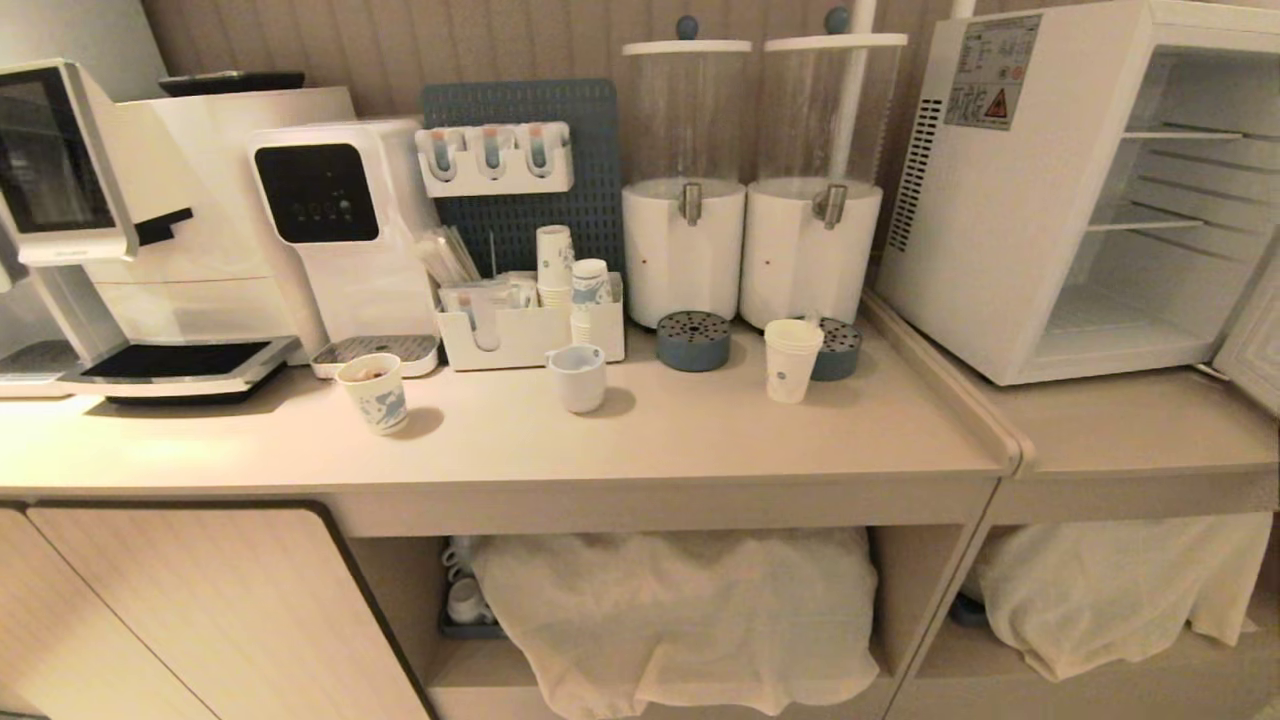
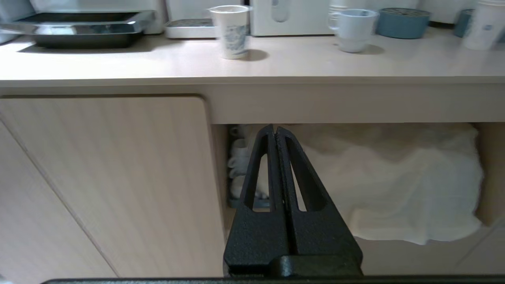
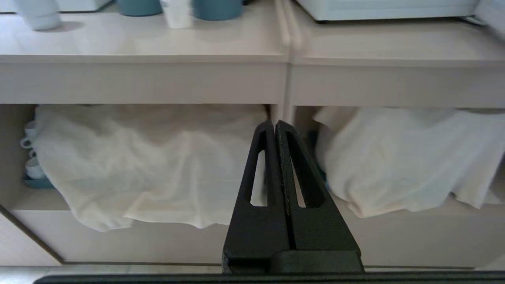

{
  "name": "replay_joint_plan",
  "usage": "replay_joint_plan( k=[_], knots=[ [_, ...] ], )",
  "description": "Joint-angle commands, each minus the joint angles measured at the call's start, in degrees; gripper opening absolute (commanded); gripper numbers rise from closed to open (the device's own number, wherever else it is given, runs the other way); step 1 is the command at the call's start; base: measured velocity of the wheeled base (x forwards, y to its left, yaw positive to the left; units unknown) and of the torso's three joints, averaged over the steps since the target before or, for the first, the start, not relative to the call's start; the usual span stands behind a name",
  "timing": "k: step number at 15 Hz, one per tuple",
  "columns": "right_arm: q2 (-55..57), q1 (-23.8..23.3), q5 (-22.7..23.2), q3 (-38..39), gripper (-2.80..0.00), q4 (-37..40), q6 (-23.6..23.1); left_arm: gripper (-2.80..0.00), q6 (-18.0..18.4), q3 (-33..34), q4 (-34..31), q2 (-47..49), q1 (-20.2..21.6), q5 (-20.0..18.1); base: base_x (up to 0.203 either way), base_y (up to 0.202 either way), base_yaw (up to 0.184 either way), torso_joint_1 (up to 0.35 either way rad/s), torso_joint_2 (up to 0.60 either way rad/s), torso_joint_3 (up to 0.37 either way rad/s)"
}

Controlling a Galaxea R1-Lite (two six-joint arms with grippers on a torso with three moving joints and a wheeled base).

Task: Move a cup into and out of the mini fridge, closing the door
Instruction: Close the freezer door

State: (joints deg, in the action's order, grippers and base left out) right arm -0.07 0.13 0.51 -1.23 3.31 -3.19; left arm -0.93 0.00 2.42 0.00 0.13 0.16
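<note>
Both grippers' jaws closed below the counter edge (image 1: 700, 480); mini fridge (image 1: 1010, 200) stands open.

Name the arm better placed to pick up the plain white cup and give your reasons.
Right, probably. The cup stands right of centre on the counter, near the open mini fridge. Both the right gripper and left gripper are shut, below counter height, but the right wrist view faces the fridge side.
</note>
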Motion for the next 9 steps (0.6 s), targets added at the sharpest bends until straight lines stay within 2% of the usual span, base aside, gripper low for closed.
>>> replay_joint_plan(
  k=[1,9],
  knots=[
    [0.1,0.0,0.0,0.0,-2.80,0.0,-0.1,-2.80,0.0,1.1,0.0,0.0,0.0,0.0,0.000,-0.192,0.000,0.004,0.00,0.007],
    [0.1,0.0,0.0,0.0,-2.80,0.1,-0.1,-2.80,0.0,1.1,0.0,0.0,0.0,0.0,0.000,-0.194,0.001,0.003,0.00,0.002]
  ],
)
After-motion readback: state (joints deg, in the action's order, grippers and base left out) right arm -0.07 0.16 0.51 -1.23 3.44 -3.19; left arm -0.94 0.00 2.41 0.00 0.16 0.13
